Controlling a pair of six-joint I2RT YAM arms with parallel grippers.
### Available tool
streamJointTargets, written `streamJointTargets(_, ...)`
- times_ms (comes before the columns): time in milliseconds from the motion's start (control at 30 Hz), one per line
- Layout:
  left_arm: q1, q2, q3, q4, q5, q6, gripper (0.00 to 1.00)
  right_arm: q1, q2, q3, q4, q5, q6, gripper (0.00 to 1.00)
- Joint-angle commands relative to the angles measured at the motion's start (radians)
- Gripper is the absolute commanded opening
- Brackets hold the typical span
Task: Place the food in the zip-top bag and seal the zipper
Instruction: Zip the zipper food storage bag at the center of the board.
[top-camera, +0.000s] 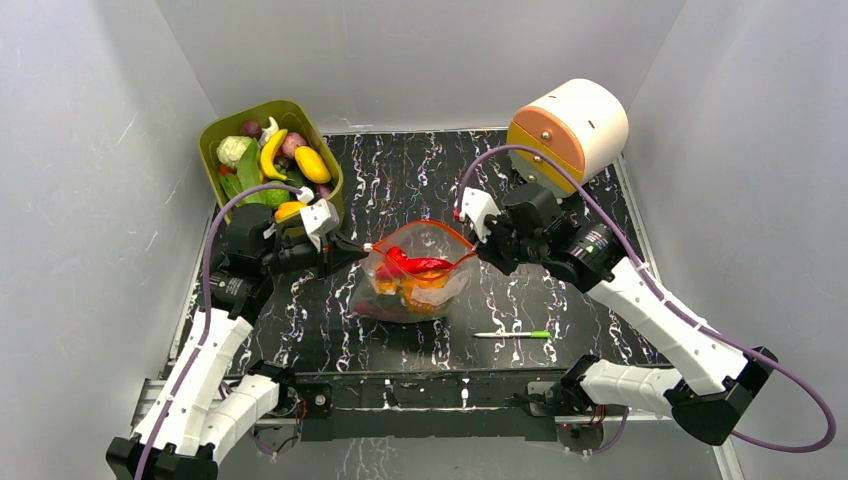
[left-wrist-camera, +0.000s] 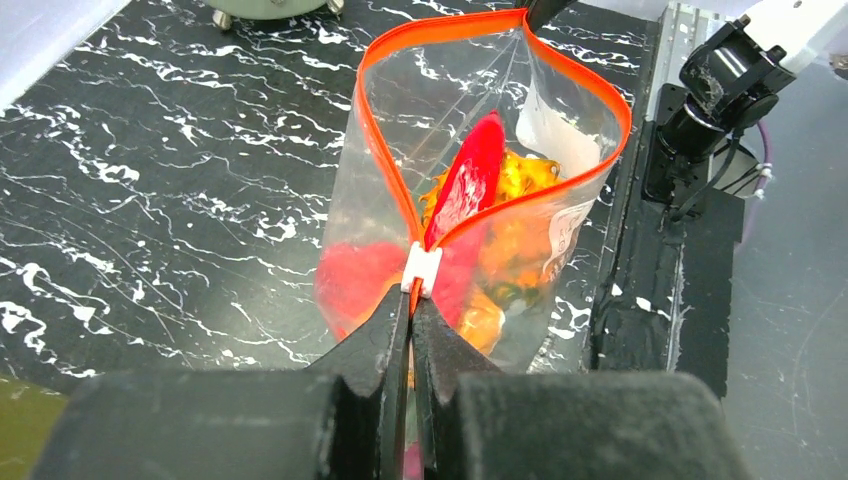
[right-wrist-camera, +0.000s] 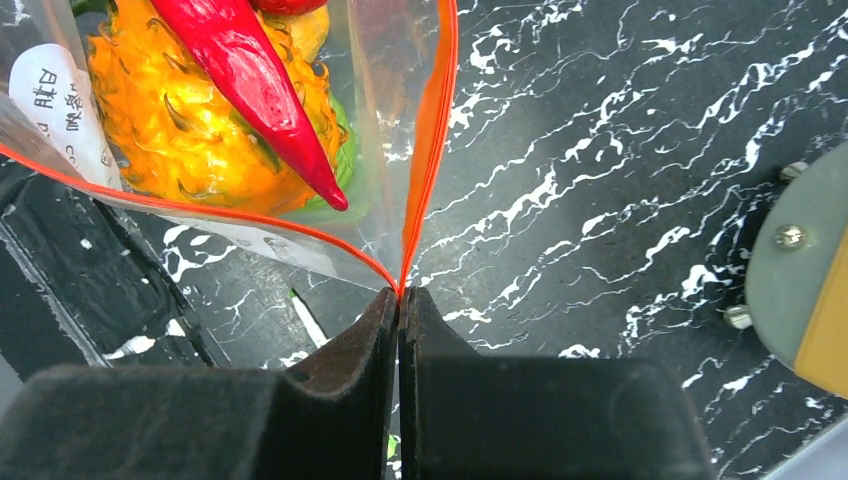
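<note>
Zip-top bag (top-camera: 415, 285) is standing open mid-way along the black marbled desk (top-camera: 400, 170), holding a red chilli (right-wrist-camera: 250, 70) and orange pineapple (right-wrist-camera: 180, 130), with left tool (left-wrist-camera: 412, 300) and right tool (right-wrist-camera: 398, 300) each clenching its zipper (left-wrist-camera: 590, 90).

1. The zip-top bag (top-camera: 405, 298) stands in the middle of the surface (top-camera: 400, 170) with its zipper (top-camera: 425, 226) spread into a loop. The mouth can be reached from above, though a red chilli (top-camera: 405, 262) pokes up in it.
2. The left hand (top-camera: 366, 249) pinches the mouth's left end and the right hand (top-camera: 472, 258) its right end, barring both sides of the bag.
3. A green bin (top-camera: 208, 135) heaped with food (top-camera: 275, 155) fills the far-left corner, just behind the left hand.
4. A cream-and-orange drum (top-camera: 580, 120) blocks the far-right corner.
5. Bare surface lies behind the bag, between bin and drum, and also in front of it, where a pen (top-camera: 512, 334) lies to the near right.
</note>
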Motion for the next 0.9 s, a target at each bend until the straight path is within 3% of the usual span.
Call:
streamJointTargets(0, 0.0, -0.007, -0.021, 0.073, 0.072, -0.031, 0.0, -0.004, -0.026, -0.004, 0.094, -0.032, 0.05, 0.07)
streamJointTargets(267, 0.0, 0.005, -0.032, 0.115, 0.095, -0.08, 0.0, -0.002, -0.018, 0.071, 0.147, -0.134, 0.129, 0.44)
streamJointTargets(500, 0.0, 0.013, -0.016, 0.095, 0.1, -0.071, 0.0, -0.003, 0.01, 0.132, 0.287, -0.207, 0.163, 0.53)
streamJointTargets(867, 0.001, -0.009, -0.017, 0.068, 0.124, -0.065, 0.0, 0.055, 0.061, 0.064, 0.556, -0.349, 0.149, 0.48)
